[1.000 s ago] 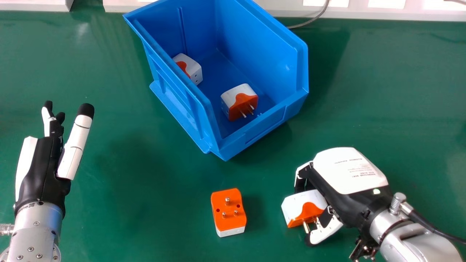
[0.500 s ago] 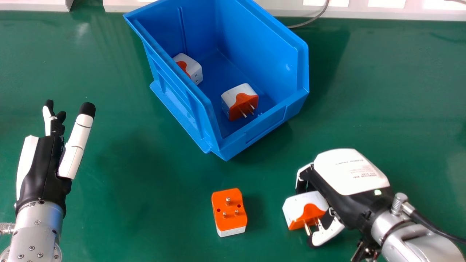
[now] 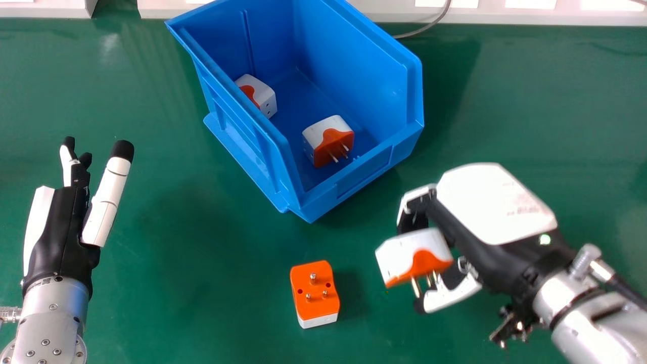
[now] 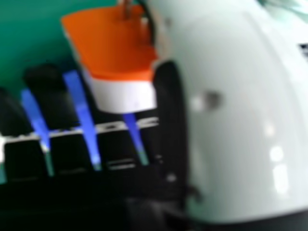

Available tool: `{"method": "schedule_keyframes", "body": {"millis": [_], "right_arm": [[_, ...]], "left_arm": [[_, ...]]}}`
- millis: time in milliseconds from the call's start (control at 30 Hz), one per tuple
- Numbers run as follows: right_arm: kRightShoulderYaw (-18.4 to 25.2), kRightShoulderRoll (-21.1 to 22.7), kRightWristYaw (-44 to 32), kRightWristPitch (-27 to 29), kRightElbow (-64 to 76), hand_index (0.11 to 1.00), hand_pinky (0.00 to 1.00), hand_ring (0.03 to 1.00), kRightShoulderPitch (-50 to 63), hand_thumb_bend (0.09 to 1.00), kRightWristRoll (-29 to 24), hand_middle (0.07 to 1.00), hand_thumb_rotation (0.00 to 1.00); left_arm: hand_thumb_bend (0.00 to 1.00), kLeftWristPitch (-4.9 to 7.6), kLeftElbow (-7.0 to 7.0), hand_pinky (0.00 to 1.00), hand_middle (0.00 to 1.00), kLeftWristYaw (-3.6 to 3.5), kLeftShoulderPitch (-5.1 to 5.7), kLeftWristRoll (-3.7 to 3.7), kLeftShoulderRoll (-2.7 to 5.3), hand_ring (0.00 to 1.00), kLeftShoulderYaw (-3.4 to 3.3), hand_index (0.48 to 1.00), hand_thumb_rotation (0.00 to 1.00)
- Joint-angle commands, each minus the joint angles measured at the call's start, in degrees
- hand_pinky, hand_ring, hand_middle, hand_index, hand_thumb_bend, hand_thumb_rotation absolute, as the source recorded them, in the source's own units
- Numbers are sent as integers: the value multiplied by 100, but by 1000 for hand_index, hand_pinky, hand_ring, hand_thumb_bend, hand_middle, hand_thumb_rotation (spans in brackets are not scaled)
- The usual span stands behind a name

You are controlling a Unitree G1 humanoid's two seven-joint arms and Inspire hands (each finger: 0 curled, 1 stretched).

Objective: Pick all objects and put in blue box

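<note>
In the head view my right hand (image 3: 493, 212) is curled round a white and orange plug adapter (image 3: 414, 254), holding it above the table with its metal pins pointing down. The right hand view has the same adapter (image 4: 113, 48) between the fingers and the thumb of my right hand (image 4: 231, 110). Another adapter (image 3: 315, 292) rests pins up on the green table. Inside the blue box (image 3: 356, 174) lie two more, one near the front (image 3: 328, 141) and one by the left wall (image 3: 258, 96). My left hand (image 3: 60, 232) stays open at the left.
The green table (image 3: 530, 111) surrounds the box, which stands at the back centre. A grey cable (image 3: 427, 28) runs behind the box's right side, by the white ledge (image 3: 505, 15) along the table's far edge.
My right hand has risen from the table and shifted slightly away from me, lifting the adapter with it. The left hand and the loose adapter look almost unchanged; the view has shifted slightly.
</note>
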State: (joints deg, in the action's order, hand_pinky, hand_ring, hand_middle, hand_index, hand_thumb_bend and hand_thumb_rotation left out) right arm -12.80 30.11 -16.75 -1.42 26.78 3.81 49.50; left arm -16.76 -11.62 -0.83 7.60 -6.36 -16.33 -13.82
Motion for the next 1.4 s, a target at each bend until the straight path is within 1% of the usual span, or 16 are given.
{"method": "schedule_keyframes", "body": {"millis": [0,33,67,167,300,400,500,600,700,733,933,1033,1167,1267,1367], "right_arm": [[193,-58,180,129,78,479,115,173,-438,511,-90,435,0],[218,-59,238,171,4,478,96,149,-583,514,-63,440,0],[238,-61,289,215,-65,478,96,149,-712,514,-31,440,0],[259,-50,429,343,-271,476,74,126,-1083,516,50,446,0],[114,-256,511,324,-850,476,61,114,-1905,517,131,460,0],[-19,-369,702,399,-1385,473,61,116,-2509,511,265,409,0],[-113,-446,797,420,-1753,472,62,116,-2933,511,322,400,0],[-212,-556,849,404,-2143,473,62,117,-3349,509,329,392,0],[-352,-699,916,379,-2601,473,62,118,-3719,507,350,385,0],[-419,-758,949,365,-2785,475,58,115,-3852,511,376,426,0],[-849,-1160,1273,311,-4041,482,64,122,-4756,516,548,462,0],[-1017,-1358,1469,301,-4716,483,68,128,-5172,518,573,466,0],[-1304,-1681,1869,261,-5873,483,80,128,-5782,522,606,469,0],[-1472,-1878,1984,159,-6409,483,80,128,-6053,522,634,469,0],[-1628,-2047,2055,46,-6850,482,95,136,-6283,523,624,469,0]], "left_arm": [[733,128,-46,1000,1000,16,-37,-33,-61,1000,-32,1000,1000],[726,125,-54,1000,1000,17,-32,-36,-59,1000,-31,1000,1000],[726,128,-47,1000,1000,18,-32,-36,-58,1000,-32,1000,1000],[721,143,6,1000,1000,20,-48,-35,-66,1000,-40,1000,1000],[714,119,-14,1000,1000,11,-42,-34,-73,1000,-45,1000,1000],[711,115,-45,1000,1000,13,-23,-35,-60,1000,-37,1000,1000],[710,126,-64,1000,1000,12,-4,-38,-55,1000,-34,1000,1000],[705,149,-52,1000,1000,10,7,-33,-56,1000,-40,1000,1000],[697,154,-49,1000,1000,8,12,-25,-53,1000,-43,1000,1000],[693,152,-52,1000,1000,7,14,-22,-49,1000,-42,1000,1000],[693,177,-71,1000,1000,-3,49,-3,-36,1000,-51,1000,1000],[693,162,-100,1000,1000,-2,67,3,-19,1000,-51,1000,1000],[695,134,-168,1000,1000,-1,119,14,6,1000,-56,1000,1000],[695,138,-175,1000,1000,1,132,20,23,1000,-51,1000,1000],[696,106,-207,1000,1000,4,140,21,40,1000,-39,1000,1000]]}}
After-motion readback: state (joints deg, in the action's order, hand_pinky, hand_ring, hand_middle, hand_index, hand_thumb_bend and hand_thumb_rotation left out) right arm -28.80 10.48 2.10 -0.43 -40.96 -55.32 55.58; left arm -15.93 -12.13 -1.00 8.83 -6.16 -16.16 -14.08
